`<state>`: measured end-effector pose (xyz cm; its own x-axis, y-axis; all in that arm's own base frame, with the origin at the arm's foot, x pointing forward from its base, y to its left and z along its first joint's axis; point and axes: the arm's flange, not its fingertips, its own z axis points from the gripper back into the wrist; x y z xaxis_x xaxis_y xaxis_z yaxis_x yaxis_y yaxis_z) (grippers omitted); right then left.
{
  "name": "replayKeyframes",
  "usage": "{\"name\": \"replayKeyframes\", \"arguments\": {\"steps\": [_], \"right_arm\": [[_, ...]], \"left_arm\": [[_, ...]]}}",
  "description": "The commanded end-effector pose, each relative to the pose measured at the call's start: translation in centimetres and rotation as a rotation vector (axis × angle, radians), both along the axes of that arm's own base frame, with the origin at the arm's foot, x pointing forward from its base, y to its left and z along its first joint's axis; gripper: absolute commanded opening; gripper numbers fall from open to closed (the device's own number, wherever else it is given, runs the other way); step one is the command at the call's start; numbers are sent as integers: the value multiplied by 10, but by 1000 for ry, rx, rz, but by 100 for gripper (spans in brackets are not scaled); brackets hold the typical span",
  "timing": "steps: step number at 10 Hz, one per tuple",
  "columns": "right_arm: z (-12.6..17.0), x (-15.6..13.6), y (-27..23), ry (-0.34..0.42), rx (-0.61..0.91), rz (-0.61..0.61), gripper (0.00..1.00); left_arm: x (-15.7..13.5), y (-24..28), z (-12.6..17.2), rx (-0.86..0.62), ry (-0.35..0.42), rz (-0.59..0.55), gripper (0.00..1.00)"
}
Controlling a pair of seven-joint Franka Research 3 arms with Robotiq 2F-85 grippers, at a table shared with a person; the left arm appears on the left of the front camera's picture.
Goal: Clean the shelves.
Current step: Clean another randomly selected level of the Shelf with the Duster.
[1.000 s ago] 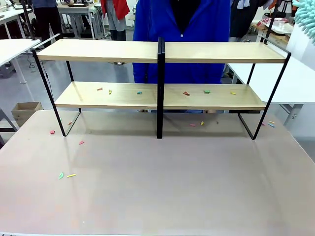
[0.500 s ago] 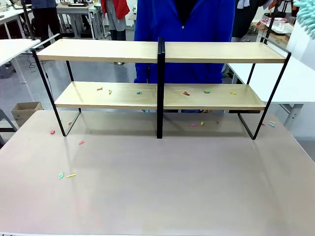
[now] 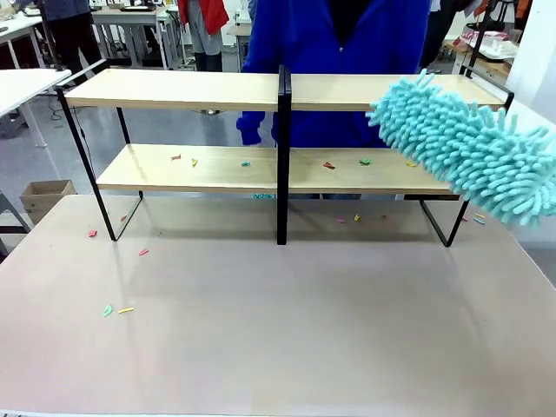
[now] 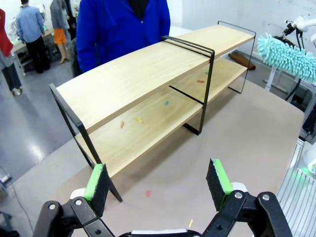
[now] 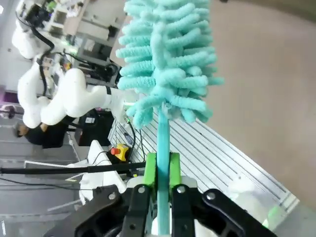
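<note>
Firmly, right gripper (image 5: pixel 162 166) pinches a teal duster (image 3: pixel 460 148), left gripper (image 4: pixel 157 177) gapes wide, coloured scraps (image 3: pixel 328 164) dot the shelves' (image 3: pixel 217 176) lower board.

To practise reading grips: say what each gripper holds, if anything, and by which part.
The right gripper is shut on the duster, clamping its thin handle below the fluffy head. The left gripper is open and holds nothing.

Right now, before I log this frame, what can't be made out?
- Front view: the duster runs off the right edge, cutting off its handle.
- Front view: the duster covers the right end of the lower shelf.
- Front and left wrist views: the coloured scraps on that shelf are too small to identify.
</note>
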<state>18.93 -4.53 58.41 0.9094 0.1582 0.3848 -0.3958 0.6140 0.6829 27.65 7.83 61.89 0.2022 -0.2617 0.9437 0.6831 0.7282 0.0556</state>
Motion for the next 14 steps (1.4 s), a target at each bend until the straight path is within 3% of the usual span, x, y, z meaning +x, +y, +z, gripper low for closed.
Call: {"name": "replayKeyframes", "arguments": {"steps": [1, 3, 6, 7, 8, 9, 12, 13, 14], "right_arm": [[1, 0, -2, -4, 7, -5, 12], [-11, 28, 30, 105, -121, 90, 12], [-28, 77, 59, 138, -155, 127, 12], [-39, 92, 72, 169, -182, 98, 0], [-52, 105, 82, 202, -201, 71, 0], [-62, 119, 93, 197, -177, 49, 0], [-77, 173, 127, 89, -144, -38, 0], [-81, 183, 131, 106, -145, -32, 0], [-68, 165, 116, 143, -104, 17, 0]], "left_arm": [[0, 0, 0, -3, -6, -8, 100], [0, 0, 0, -3, -6, -8, 100], [0, 0, 0, -3, -6, -8, 100], [0, 0, 0, -3, -6, -8, 100], [0, 0, 0, -3, -6, -8, 100], [0, 0, 0, -3, -6, -8, 100], [0, 0, 0, -3, -6, -8, 100], [0, 0, 0, -3, -6, -8, 100], [0, 0, 0, -3, -6, -8, 100]]}}
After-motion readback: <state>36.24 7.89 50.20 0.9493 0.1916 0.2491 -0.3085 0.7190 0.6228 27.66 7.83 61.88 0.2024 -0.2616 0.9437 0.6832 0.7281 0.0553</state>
